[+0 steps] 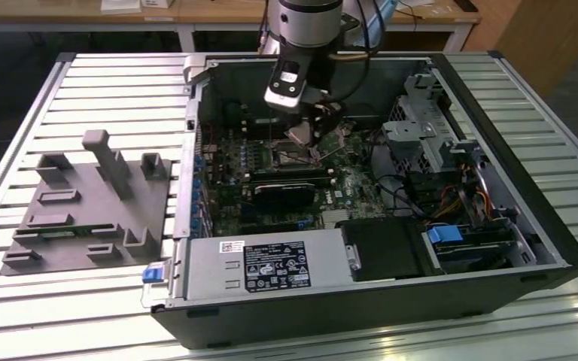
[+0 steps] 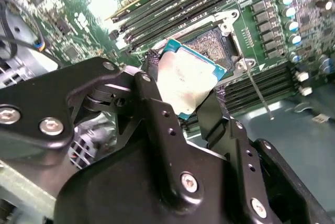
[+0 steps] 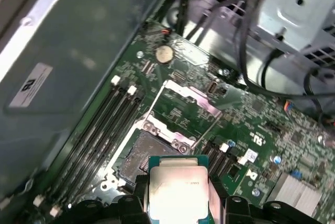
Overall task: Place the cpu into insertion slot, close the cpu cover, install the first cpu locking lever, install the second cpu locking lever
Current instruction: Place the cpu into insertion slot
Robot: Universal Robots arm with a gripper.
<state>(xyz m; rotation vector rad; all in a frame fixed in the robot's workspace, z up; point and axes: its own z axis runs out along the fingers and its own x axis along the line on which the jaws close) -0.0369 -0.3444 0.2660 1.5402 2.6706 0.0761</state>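
Observation:
My gripper point(image 2: 186, 80) is shut on the cpu point(image 2: 189, 77), a flat square chip with a silvery top and a teal edge, gripped by two opposite sides between black fingers point(image 2: 152, 93). The cpu point(image 3: 177, 188) hangs tilted just above the insertion slot point(image 3: 137, 157), whose dark pin field point(image 2: 209, 41) lies uncovered. The cpu cover point(image 3: 187, 94), a thin silver frame, is swung back flat on the green board beyond the slot. A thin metal lever point(image 2: 259, 94) sticks out beside the slot. In the exterior view the gripper point(image 1: 317, 139) hangs inside the open computer case over the slot point(image 1: 291, 156).
Long black memory slots point(image 3: 102, 135) flank the socket. Cables point(image 3: 246, 51) and a metal drive cage point(image 1: 420, 139) stand close by, with a power supply point(image 1: 269, 267) at the case front. A grey fixture point(image 1: 88, 203) sits on the slatted table at the exterior view's left.

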